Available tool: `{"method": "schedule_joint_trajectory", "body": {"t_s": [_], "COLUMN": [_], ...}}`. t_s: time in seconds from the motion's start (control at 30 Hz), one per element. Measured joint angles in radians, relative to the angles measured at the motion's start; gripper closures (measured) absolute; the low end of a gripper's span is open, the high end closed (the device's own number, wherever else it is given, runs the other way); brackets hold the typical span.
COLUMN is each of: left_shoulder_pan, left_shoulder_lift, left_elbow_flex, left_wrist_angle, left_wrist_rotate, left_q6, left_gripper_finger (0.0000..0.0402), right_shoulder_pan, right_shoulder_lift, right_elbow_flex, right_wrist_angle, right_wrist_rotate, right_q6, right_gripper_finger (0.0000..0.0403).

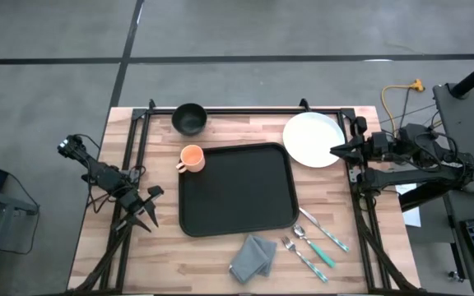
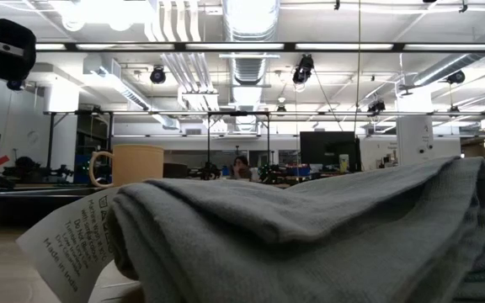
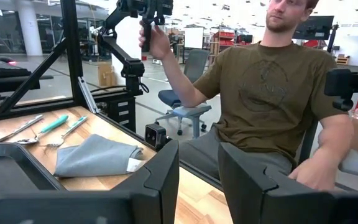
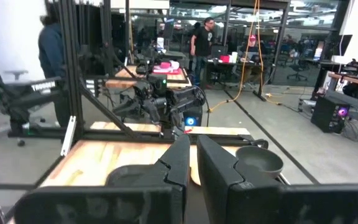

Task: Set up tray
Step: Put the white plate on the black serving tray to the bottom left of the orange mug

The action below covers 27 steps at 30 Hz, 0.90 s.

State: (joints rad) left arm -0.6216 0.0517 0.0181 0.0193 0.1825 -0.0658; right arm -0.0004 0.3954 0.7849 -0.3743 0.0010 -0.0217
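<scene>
The black tray (image 1: pixel 237 189) lies flat at the table's middle; its corner also shows in the left wrist view (image 3: pixel 5 163). An orange cup (image 1: pixel 192 158) stands at the tray's far left corner. The round white plate (image 1: pixel 311 136) lies beyond the tray's far right corner. My right gripper (image 1: pixel 334 150) (image 4: pixel 192 158) points level toward the table's left, over the plate's right rim, with its fingers together. My left gripper (image 1: pixel 149 209) (image 3: pixel 199 165) is open off the tray's left side, above the wood, aimed at the near right. My right gripper's tips lie over the white plate's right rim (image 1: pixel 329 148) in the high view, coming level from the table's right. Its own body hides the plate in the wrist view, but they are well above it.
A black bowl (image 1: pixel 189 117) (image 4: pixel 260 160) stands at the far edge. A folded grey cloth (image 1: pixel 253 256) (image 2: pixel 310 236) (image 3: pixel 95 155) and teal-handled cutlery (image 1: pixel 319 242) (image 3: pixel 42 127) lie near the tray's near right corner. A seated person (image 3: pixel 266 93) is close at the near edge.
</scene>
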Motion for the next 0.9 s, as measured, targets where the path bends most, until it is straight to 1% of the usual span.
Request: {"method": "schedule_joint_trajectory", "body": {"t_s": [0.17,0.27,0.37,0.53,0.63,0.73,0.8,0.9], "left_shoulder_pan": [0.0,0.0,0.0,0.0,0.0,0.0,0.0,0.0], "left_shoulder_lift": [0.0,0.0,0.0,0.0,0.0,0.0,0.0,0.0], "left_elbow_flex": [0.0,0.0,0.0,0.0,0.0,0.0,0.0,0.0], "left_wrist_angle": [0.0,0.0,0.0,0.0,0.0,0.0,0.0,0.0], "left_wrist_rotate": [0.0,0.001,0.001,0.001,0.002,0.001,0.002,0.002], "left_q6": [0.0,0.0,0.0,0.0,0.0,0.0,0.0,0.0], "left_gripper_finger": [0.0309,0.0309,0.0309,0.0309,0.0309,0.0309,0.0309,0.0309], "right_shoulder_pan": [0.0,0.0,0.0,0.0,0.0,0.0,0.0,0.0], "right_shoulder_lift": [0.0,0.004,0.025,0.106,0.169,0.236,0.265,0.294], "right_elbow_flex": [0.0,0.0,-0.009,-0.037,-0.053,-0.056,-0.056,-0.056], "right_wrist_angle": [0.0,0.001,0.018,0.098,0.145,0.123,0.072,0.035], "right_wrist_rotate": [0.0,0.0,-0.001,-0.001,-0.002,-0.005,-0.01,-0.004], "right_q6": [0.045,0.115,0.117,0.067,0.096,0.155,0.163,0.09], "right_gripper_finger": [0.038,0.038,0.038,0.038,0.038,0.038,0.038,0.038]}}
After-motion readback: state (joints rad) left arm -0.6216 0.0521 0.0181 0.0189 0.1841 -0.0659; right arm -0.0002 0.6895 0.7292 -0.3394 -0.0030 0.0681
